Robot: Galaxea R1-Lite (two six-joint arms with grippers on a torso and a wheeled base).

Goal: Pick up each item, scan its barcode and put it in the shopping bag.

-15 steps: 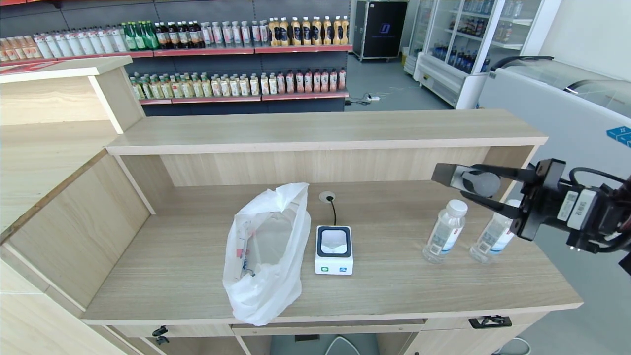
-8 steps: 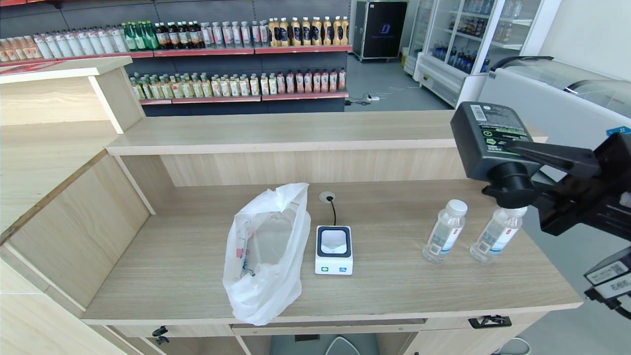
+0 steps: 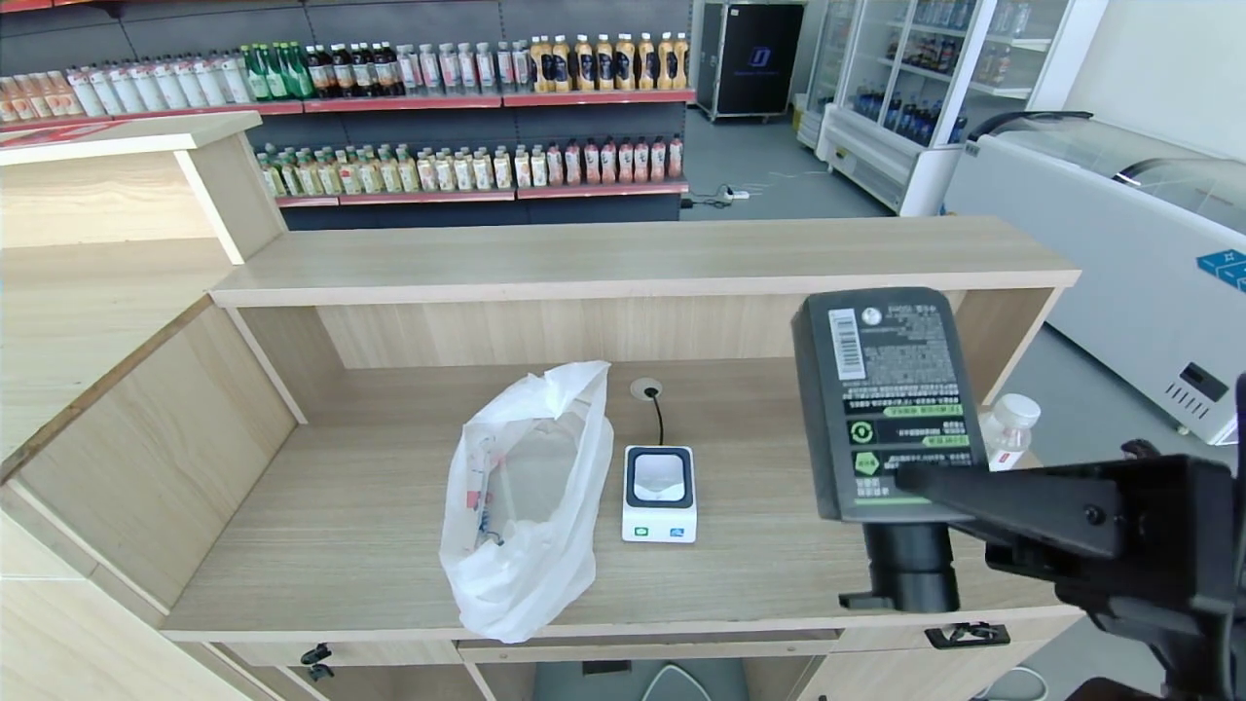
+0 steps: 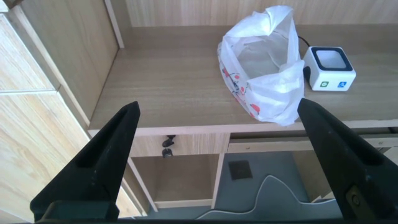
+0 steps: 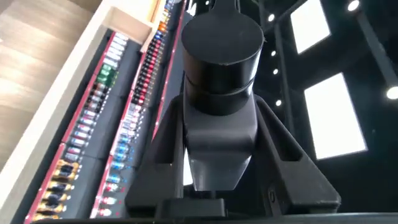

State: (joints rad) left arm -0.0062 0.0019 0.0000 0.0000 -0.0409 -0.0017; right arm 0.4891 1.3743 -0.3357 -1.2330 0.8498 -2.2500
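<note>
Head view: the right gripper (image 3: pixel 915 506) holds a dark bottle (image 3: pixel 886 399) in the air over the right part of the table (image 3: pixel 321 526), cap downward. Its jaws are clamped at the shoulder just above the cap. The bottle's label faces the camera and carries a barcode at its upper corner, with blocks of white and green print below that are too fine to make out. A water bottle (image 3: pixel 1007 428) stands near the table's right end, mostly hidden behind the dark bottle. The white shopping bag (image 3: pixel 526 497) stands mid-table, close to the front edge, with the scanner (image 3: pixel 660 492) just beside it on the right. The scanner's cable runs back to a hole in the tabletop. Bare wood lies between scanner and held bottle. A raised ledge closes the back and a side wall closes the left. Left wrist view: the left gripper (image 4: pixel 217 109) hangs in front of the table's front edge, its jaws wide apart with nothing between them. Beyond it are the shopping bag (image 4: pixel 264 62), with red print on its side, and the scanner (image 4: pixel 329 67), with a green and a blue mark on its front. A drawer lock (image 4: pixel 166 144) sits under the edge. Right wrist view: the dark bottle's black cap (image 5: pixel 222 43) stands between the fingers (image 5: pixel 163 149). Behind it are store shelves (image 5: pixel 124 124) and ceiling lights (image 5: pixel 323 118).
</note>
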